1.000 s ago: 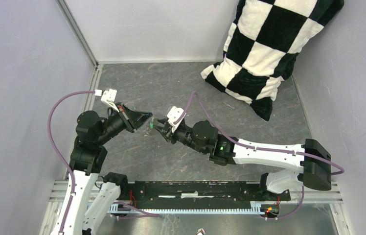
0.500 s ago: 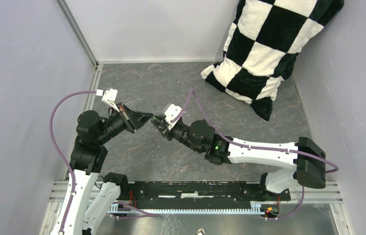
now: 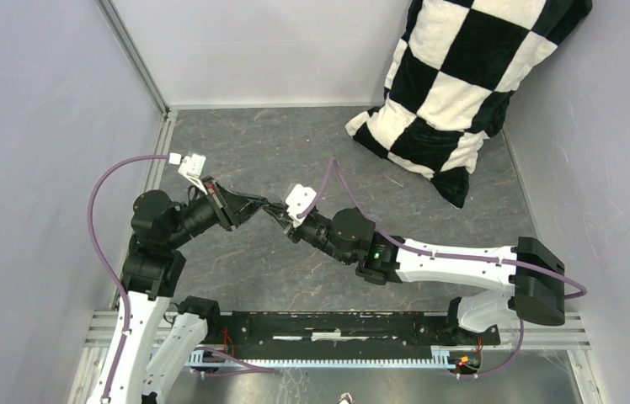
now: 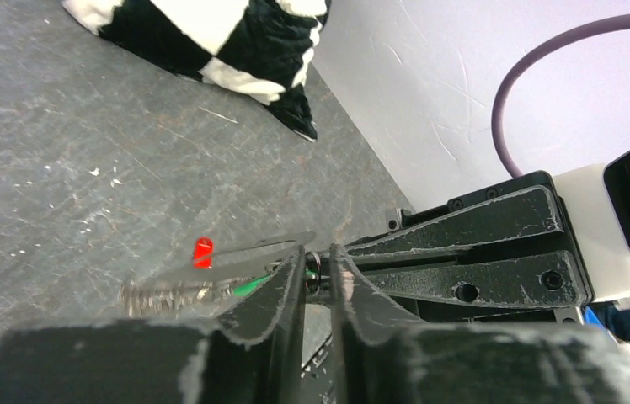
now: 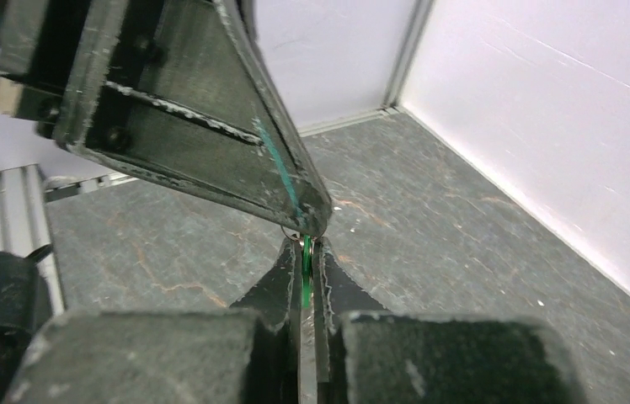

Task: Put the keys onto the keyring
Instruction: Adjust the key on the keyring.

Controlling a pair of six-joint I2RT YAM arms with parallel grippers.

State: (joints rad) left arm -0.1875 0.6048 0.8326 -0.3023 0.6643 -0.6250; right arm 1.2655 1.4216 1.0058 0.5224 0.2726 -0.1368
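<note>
Since a second ago the right gripper (image 3: 275, 210) has barely moved, staying close to the left gripper (image 3: 257, 204); their tips now meet above the table (image 3: 295, 143). The right jaws are clamped thin on the green key (image 5: 306, 268). The left jaws stand narrow, opening to let go of the small ring of the keyring (image 4: 168, 292), with the red key (image 4: 203, 251) just beside its grey loop. Far back right, a chequered pillow (image 3: 463, 84) leans in the corner

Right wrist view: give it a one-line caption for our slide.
Right gripper pinches the green key edge-on, tip to tip with the left gripper.
</note>
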